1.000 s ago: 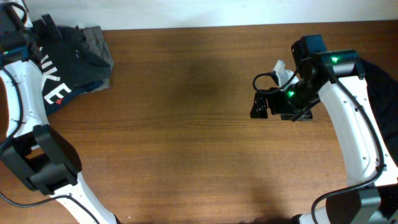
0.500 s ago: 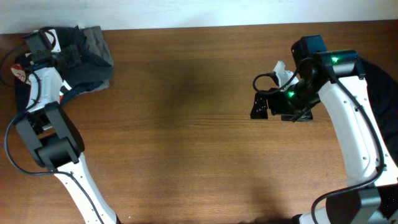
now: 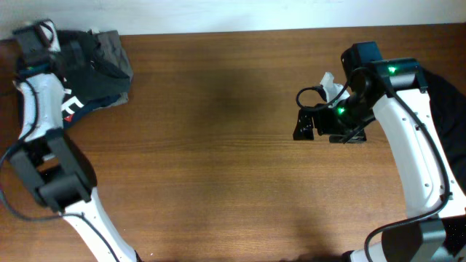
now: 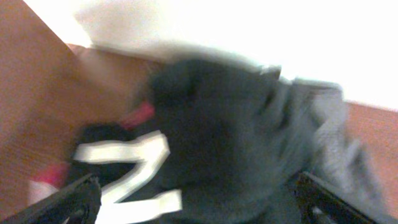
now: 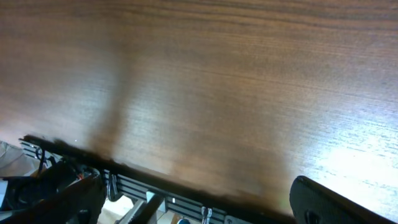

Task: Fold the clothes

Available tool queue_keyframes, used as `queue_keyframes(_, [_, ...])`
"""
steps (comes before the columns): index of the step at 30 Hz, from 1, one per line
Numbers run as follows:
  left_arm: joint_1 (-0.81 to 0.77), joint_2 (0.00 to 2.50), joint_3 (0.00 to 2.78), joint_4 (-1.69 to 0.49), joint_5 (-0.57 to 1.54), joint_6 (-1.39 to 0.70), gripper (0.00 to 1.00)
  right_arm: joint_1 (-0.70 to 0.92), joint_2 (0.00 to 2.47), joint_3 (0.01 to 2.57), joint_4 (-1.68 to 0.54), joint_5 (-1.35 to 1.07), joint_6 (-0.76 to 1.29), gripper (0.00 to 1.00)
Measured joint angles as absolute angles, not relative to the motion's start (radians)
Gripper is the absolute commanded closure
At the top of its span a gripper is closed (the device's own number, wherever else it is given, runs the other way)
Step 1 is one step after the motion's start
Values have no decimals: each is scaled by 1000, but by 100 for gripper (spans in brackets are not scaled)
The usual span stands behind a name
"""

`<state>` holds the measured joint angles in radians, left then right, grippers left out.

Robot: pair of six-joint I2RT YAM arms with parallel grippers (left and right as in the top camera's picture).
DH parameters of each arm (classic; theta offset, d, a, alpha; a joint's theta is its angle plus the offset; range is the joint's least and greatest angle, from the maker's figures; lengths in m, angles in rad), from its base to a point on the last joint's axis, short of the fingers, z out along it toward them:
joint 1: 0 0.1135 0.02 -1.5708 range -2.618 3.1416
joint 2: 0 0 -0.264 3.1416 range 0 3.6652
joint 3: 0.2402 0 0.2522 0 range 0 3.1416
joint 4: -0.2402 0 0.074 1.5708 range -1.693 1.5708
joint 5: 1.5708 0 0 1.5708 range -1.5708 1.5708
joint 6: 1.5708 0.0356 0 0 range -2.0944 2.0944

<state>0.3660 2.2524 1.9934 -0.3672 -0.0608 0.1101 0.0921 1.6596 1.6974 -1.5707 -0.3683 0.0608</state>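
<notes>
Since a second ago: left arm swung over clothes pile; left fingers wide, empty. Unmoved right fingers wide above bench. First grab pending.

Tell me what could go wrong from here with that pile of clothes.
1. The pile is several garments bunched together, so the open left end effector over it may pinch more than one layer.
2. It sits at the table's far left corner; a poor pull could drag clothes off the edge.
3. The right end effector hangs far off over bare wood, too distant to steady anything.
</notes>
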Motion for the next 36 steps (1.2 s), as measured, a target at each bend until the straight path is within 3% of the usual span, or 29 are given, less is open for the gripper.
queue_keyframes(5, [366,1953,1995,-483,-14,112,1,92,1659,1697,-1597,-404,67,0])
queue_keyframes(10, [366,1708,1995,-681,295,113,1,92,1605,1696,-1638,-463,70,2])
queue_keyframes(16, [365,1542,1995,-912,607,113,1,92,1278,1694,-1693,-457,72,1])
queue_keyframes(21, [365,1445,1992,-1067,644,179,1,91,1072,1694,-1693,-405,71,1])
queue_keyframes(29, [365,1096,1813,-1048,710,229,1,91,943,1694,-1693,-354,106,1])
queue_keyframes(36, [365,762,1303,-761,850,231,1,91,917,1692,-1693,-303,134,0])
